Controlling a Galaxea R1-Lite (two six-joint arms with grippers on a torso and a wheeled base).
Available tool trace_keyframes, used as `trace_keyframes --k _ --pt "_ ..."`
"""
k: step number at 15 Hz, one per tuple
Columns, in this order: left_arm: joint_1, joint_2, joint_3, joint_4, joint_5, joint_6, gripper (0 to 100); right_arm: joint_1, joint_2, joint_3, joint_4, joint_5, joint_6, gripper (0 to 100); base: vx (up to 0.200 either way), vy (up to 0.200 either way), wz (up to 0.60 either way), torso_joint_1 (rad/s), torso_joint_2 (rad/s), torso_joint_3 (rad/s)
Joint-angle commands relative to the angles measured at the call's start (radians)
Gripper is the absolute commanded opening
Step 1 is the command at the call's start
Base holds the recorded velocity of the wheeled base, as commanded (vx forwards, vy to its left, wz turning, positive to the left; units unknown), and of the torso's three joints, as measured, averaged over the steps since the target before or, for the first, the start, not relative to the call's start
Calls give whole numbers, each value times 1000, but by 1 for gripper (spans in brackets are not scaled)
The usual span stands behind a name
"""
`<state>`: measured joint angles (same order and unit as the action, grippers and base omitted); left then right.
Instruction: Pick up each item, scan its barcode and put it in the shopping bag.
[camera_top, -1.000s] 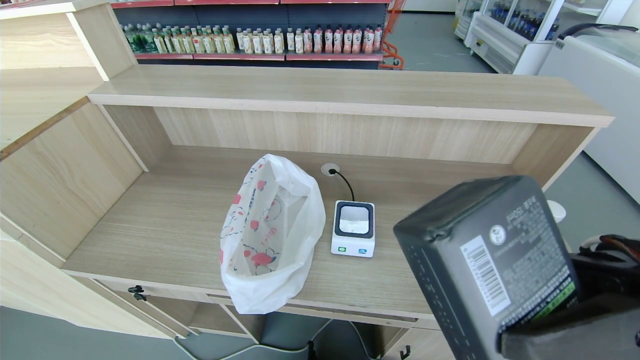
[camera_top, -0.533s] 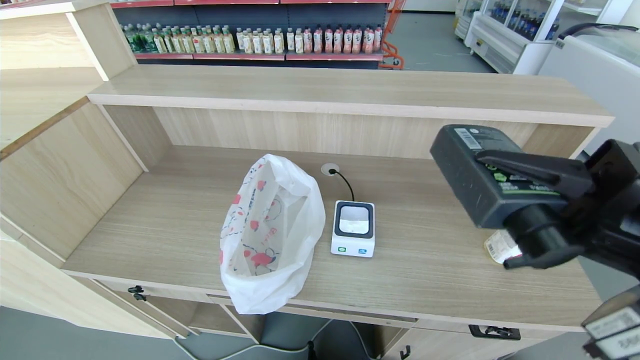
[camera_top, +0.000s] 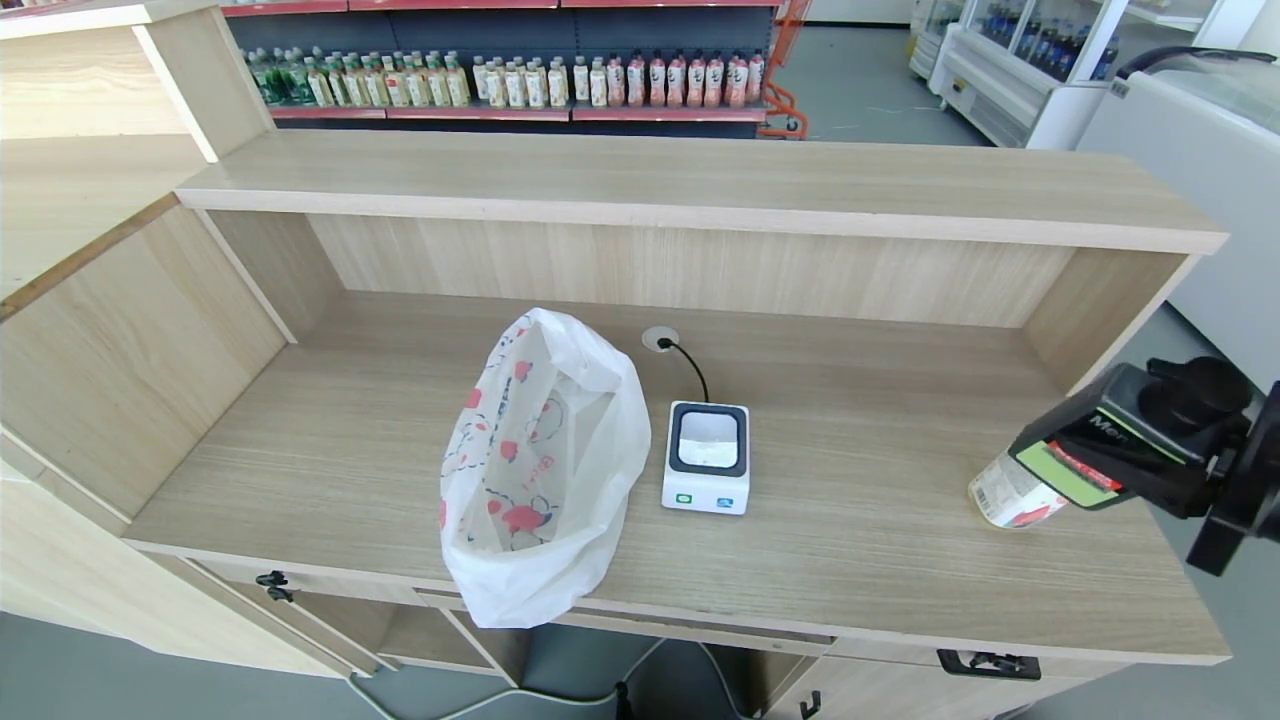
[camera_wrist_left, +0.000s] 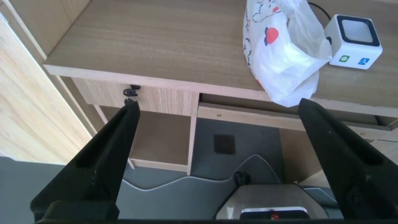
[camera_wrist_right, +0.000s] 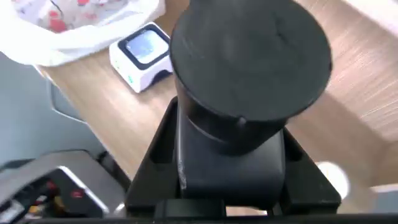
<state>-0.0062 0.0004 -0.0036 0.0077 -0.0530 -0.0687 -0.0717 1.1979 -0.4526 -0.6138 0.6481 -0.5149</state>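
Observation:
A dark bottle (camera_top: 1090, 440) with a black cap (camera_wrist_right: 249, 56) hangs over the counter's right end, with my right gripper (camera_top: 1150, 440) shut on it. Just beneath it a small white and red container (camera_top: 1005, 497) stands upright on the counter. The white barcode scanner (camera_top: 707, 457) stands mid-counter, and the open white shopping bag (camera_top: 540, 470) with red print stands to its left at the front edge. My left gripper (camera_wrist_left: 217, 180) is open with nothing in it, low in front of the counter; its dark fingers (camera_wrist_left: 106, 168) frame the drawers and floor.
The wooden counter (camera_top: 350, 450) has a raised back ledge (camera_top: 700, 185) and side walls. A black cable (camera_top: 690, 370) runs from the scanner to a hole at the back. Bare counter lies left of the bag and between scanner and standing container. Drawers sit below the front edge (camera_wrist_left: 155, 99).
My right arm has swung the dark bottle from close before the head camera out to the right and down, ending low over the counter's right end. Bag and scanner have not moved.

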Motion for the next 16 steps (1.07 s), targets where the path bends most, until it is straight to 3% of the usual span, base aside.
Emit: trace_keyframes --k 1,4,6,9,16 --pt "0 0 1 0 1 0 100 49 -35 -32 29 10 320 0 0 0 0 0 0 0" --pt "0 0 1 0 -1 0 100 89 -26 -144 19 13 917 0 0 0 0 0 0 0" --pt "0 0 -1 0 -1 0 100 128 34 -140 -70 41 1104 0 0 0 0 0 0 0" --pt "0 0 -1 0 -1 0 100 118 174 -78 -296 127 1210 0 0 0 0 0 0 0" --pt "0 0 -1 0 1 0 100 109 255 -84 -323 228 1250 0 0 0 0 0 0 0"
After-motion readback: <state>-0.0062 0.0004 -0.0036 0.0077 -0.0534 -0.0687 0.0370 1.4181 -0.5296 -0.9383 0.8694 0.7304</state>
